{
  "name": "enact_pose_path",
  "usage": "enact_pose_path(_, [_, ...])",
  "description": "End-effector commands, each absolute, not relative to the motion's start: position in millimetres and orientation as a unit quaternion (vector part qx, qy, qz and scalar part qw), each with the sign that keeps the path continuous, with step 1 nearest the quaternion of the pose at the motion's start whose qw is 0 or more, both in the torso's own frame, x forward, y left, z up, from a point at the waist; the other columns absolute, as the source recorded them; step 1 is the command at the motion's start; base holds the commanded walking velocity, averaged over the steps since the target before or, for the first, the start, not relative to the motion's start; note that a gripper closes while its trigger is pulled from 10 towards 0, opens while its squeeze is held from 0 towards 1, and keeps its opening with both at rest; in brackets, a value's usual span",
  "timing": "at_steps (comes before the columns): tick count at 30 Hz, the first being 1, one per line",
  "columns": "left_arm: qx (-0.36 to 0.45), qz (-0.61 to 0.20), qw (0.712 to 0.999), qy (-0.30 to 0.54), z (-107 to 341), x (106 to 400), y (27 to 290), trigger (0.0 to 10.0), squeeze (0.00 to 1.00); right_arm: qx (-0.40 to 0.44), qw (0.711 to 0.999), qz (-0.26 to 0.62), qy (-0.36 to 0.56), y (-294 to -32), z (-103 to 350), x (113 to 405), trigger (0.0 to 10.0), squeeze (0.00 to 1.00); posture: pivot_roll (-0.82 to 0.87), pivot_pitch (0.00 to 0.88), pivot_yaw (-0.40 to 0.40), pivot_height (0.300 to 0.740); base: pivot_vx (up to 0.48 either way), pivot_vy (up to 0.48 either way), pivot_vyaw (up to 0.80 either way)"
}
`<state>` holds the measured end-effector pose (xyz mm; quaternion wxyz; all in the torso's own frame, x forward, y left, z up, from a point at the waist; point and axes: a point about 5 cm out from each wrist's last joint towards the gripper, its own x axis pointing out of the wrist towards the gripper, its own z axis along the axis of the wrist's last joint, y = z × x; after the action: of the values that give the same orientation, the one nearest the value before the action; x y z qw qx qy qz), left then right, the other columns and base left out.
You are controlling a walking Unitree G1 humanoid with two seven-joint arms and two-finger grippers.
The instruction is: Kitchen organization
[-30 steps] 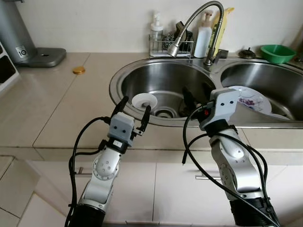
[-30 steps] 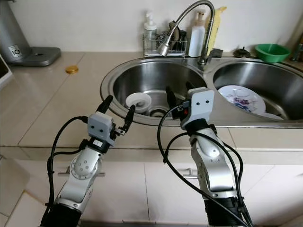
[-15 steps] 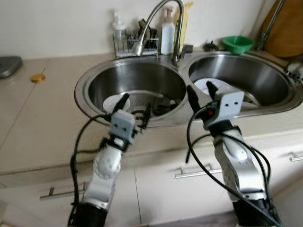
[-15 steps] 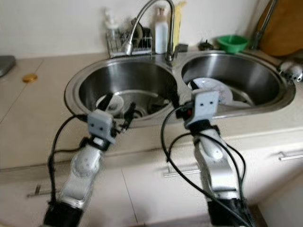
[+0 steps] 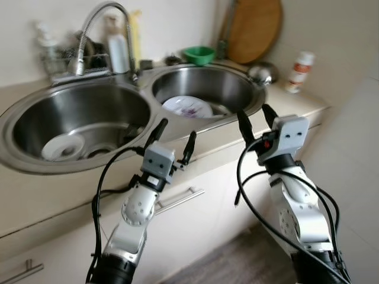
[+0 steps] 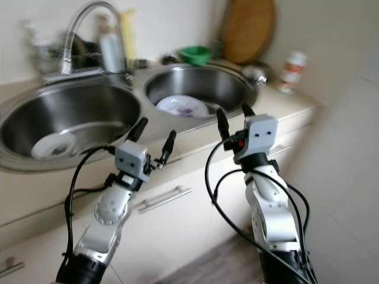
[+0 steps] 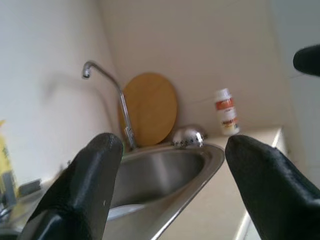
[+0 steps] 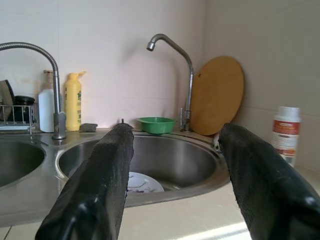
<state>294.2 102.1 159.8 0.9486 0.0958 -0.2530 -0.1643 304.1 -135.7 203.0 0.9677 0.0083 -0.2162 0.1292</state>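
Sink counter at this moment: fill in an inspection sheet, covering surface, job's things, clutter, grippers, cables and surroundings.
Surface: beige counter with double steel sink.
Job's things: patterned plate in right basin; white dish in left basin.
Clutter: green bowl, round wooden board, white bottle with orange label, soap bottles behind faucet.
Grippers: left gripper and right gripper open, empty, in front of counter edge.
Cables: black loops along both arms.
Surroundings: tiled wall, cabinet handles below.
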Motion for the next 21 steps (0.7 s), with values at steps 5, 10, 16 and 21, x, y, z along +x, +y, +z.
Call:
enact_pose_path(5, [0.098, -0.17, 0.946, -0.257, 161.8, 293.4, 100.3, 10.0, 0.0, 0.007, 0.967, 0.129, -0.221, -136.5, 203.9, 304.2, 10.0, 0.0, 0.03, 0.0, 0.025, 0.74, 0.0, 0.0, -0.8])
enact_pose_path(10, [0.1, -0.171, 0.948, -0.251, 159.8, 294.0, 100.6, 10.0, 0.0, 0.003, 0.973, 0.105, -0.206, -142.0, 198.4, 307.0, 10.0, 0.0, 0.04, 0.0, 0.026, 0.74, 0.0, -0.456, -0.8])
enact_pose_path(16, [0.101, -0.173, 0.948, -0.249, 158.5, 293.5, 100.7, 10.0, 0.0, 0.002, 0.978, 0.08, -0.192, -149.1, 194.4, 310.5, 10.0, 0.0, 0.04, 0.0, 0.026, 0.74, 0.0, -0.32, -0.8])
enact_pose_path(21, [0.101, -0.172, 0.949, -0.242, 155.6, 293.5, 101.3, 10.0, 0.0, 0.008, 0.981, 0.064, -0.185, -152.3, 192.7, 312.8, 10.0, 0.0, 0.04, 0.0, 0.026, 0.74, 0.0, 0.0, -0.8])
